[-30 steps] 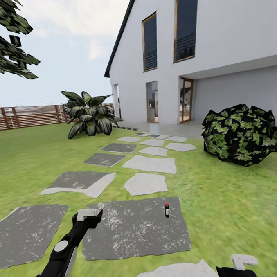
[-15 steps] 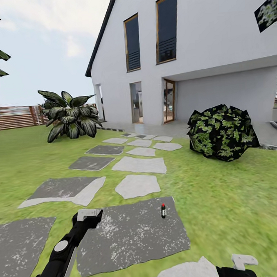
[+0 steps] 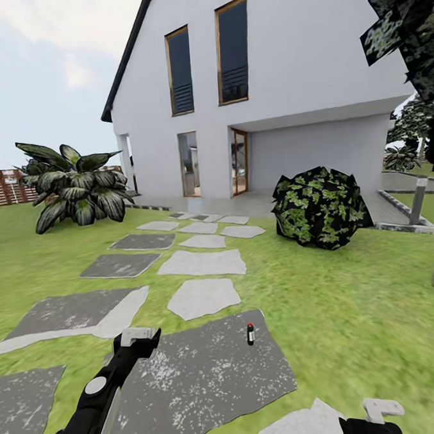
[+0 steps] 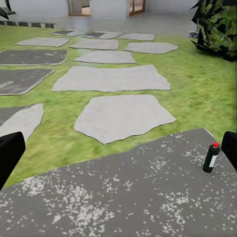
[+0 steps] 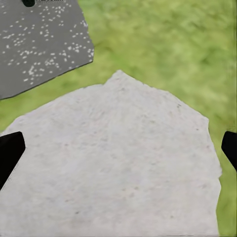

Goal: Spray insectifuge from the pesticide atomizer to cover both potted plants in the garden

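1. The pesticide atomizer (image 3: 250, 334) stands upright near the far right corner of a large dark grey speckled stepping stone (image 3: 195, 379) in the lawn (image 3: 337, 299); it looks dark with a red cap. The left wrist view shows it too (image 4: 211, 157), upright on the same speckled slab (image 4: 113, 197), close to the slab's edge.
2. The left gripper (image 3: 138, 337) hangs over the near left part of that stone, well apart from the bottle. In its wrist view the two dark fingertips (image 4: 10, 153) sit at opposite edges of the picture, so the jaws are spread wide with nothing between them.
3. The right gripper (image 3: 381, 409) is low at the near right, above a pale stone (image 3: 300, 427). Its wrist view looks down on that pale slab (image 5: 113, 163) with grass around it; the fingertips (image 5: 10, 150) stand far apart, holding nothing.
4. More grey stepping stones (image 3: 200, 263) lead across the grass toward a white house (image 3: 266, 79) with tall dark windows.
5. A broad-leaved dark green plant (image 3: 74, 190) stands at the far left beside a stretch of brown slat fence (image 3: 0, 188).
6. A rounded leafy bush (image 3: 319, 207) sits right of the path, near the house's paved apron.
7. A short grey post (image 3: 419, 199) stands at the far right edge of the paving.
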Controlling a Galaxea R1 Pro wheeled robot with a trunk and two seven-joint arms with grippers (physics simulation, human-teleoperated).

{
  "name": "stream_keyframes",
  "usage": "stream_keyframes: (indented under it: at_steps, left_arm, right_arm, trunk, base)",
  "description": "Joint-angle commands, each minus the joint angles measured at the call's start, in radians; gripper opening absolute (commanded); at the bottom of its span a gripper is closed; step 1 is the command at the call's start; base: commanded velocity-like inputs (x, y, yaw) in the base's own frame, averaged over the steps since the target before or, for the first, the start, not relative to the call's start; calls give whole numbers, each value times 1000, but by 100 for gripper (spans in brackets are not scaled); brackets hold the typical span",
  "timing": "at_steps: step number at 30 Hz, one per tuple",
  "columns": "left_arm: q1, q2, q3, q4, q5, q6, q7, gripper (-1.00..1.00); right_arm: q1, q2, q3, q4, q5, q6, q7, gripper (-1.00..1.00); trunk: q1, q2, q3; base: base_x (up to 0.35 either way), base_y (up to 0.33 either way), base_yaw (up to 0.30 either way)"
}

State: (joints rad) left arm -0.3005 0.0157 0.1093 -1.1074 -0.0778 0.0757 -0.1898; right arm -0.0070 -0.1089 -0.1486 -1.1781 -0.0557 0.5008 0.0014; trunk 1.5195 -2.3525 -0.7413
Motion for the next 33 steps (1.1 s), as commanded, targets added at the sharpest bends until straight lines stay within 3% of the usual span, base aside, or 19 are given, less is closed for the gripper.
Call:
stream_keyframes:
  at_steps: [1,20,33]
  left_arm:
    - [0,0,3,-2,-8,4,-7,100]
    - [0,-1,3,-2,-8,4,-7,100]
    - [0,0,3,-2,-8,4,-7,100]
  right_arm:
    - [-1,0,-1,-2,-6,5,0,100]
    - [-1,0,-2,-2,-6,6,0,100]
    - [-1,0,-2,-2,-8,7,2,100]
  trunk:
    - [0,-1,-1]
    - [0,-1,7]
    - [0,-1,6]
  base:
    - [90,313,-271]
    - [90,313,-278]
    - [90,313,-59]
